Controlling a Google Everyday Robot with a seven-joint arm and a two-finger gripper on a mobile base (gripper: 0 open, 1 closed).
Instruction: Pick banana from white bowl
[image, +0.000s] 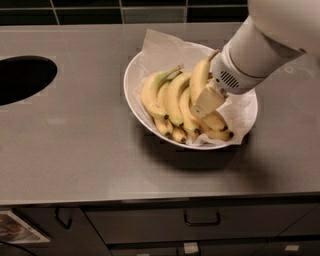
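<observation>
The pincer (206, 101) sat low in the white bowl (131, 86) on the bench (75, 145), pressed against the banana (198, 79). Whether it was open or closed could not be told.

Counts: 1 white bowl (128, 97), lined with 1 sheet of crumpled paper (160, 47). The bananas (175, 97) in it number at least 7; they overlap, so no exact count. 1 greenish-patch banana (152, 86) among them. 1 hand (206, 101), down in the bowl on the pile's right side. 1 desk (75, 140) with 1 dark oval hole (22, 77) at left. 2 drawer handles (201, 218) below.
</observation>
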